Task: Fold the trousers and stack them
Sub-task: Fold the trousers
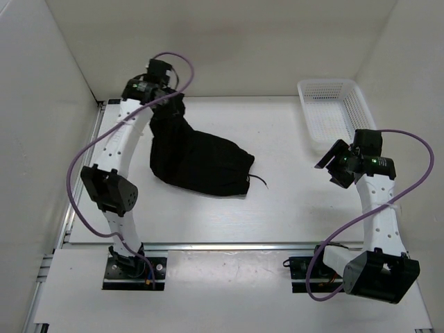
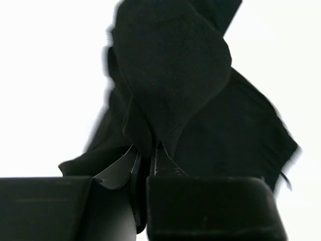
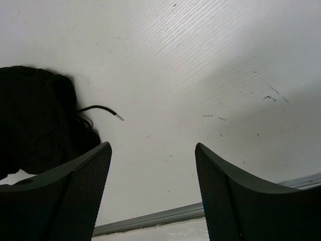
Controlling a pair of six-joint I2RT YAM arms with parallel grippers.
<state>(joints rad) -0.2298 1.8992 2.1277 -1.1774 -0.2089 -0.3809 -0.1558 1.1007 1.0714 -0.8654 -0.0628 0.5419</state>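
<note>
The left claw is clamped on the black trousers, holding one end up while the rest lies heaped left of centre on the tabletop. The right claw hangs with its fingers apart.

Showed trousers in soft, matt black cloth, faintly fuzzy; table in smooth white, finely ribbed, lightly scuffed; basket in white mesh plastic; right gripper in matt black, finely dimpled.

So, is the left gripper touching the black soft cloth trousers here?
Touching. The left wrist view shows the left gripper shut on a fold of the trousers, cloth pinched between its fingertips.
</note>
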